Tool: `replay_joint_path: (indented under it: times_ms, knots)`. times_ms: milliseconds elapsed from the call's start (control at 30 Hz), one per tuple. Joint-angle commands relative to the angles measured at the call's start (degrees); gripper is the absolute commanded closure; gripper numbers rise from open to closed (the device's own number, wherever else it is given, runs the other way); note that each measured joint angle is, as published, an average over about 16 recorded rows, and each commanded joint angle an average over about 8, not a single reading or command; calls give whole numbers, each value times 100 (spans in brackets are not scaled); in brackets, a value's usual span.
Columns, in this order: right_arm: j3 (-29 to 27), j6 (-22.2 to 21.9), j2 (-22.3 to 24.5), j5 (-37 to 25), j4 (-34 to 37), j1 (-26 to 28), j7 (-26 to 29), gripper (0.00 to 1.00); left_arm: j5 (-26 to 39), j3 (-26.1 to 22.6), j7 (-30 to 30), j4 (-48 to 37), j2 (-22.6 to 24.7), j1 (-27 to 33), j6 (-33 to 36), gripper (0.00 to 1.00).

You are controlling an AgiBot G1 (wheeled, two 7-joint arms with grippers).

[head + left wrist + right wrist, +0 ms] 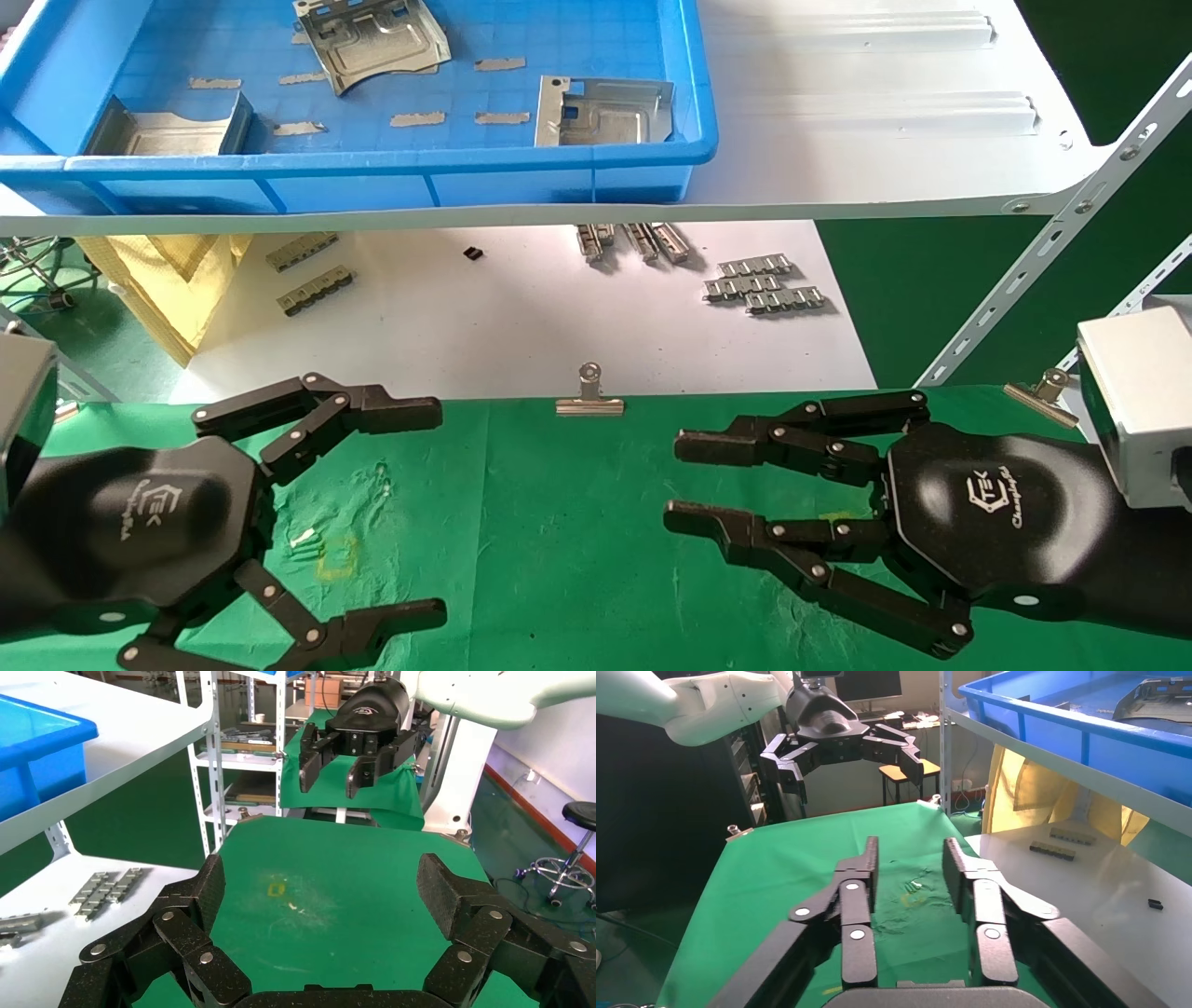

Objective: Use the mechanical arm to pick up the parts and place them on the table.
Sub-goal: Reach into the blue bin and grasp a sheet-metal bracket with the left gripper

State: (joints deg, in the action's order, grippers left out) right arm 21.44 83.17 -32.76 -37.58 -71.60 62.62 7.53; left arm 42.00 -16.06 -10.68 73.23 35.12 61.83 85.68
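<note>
Overhead, parts in blue tray, well apart from left gripper and right gripper, left wide, right partly open, both empty.

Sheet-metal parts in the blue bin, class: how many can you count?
3: one part at the bin's far middle, one at its near left corner, one near right. The blue bin runs beyond the picture, so others may be hidden.

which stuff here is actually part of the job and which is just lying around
Part of the job:
- parts, all in the blue bin
- green table, nothing placed yet
- left pincer and right pincer, both open over the table

Lying about:
- ridged strips
- binder clips
- white sheet
</note>
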Motion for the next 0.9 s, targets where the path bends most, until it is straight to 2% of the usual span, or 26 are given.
replay_joint_path:
  times_ms: [33,333,533,700,900]
  knots:
    - [0,0,0,0,0,0,0,100,0,0,0,0,0,0,0,0]
    - [0,0,0,0,0,0,0,100,-7,1,-18,10,-3,16,3,0]
    - [0,0,0,0,0,0,0,100,-11,9,-137,-27,81,436,-2,0]
    - [0,0,0,0,0,0,0,100,373,-61,-132,-341,339,1412,-125,0]
    - [0,0,0,0,0,0,0,100,1507,-527,-97,-1467,1011,3127,-284,0]
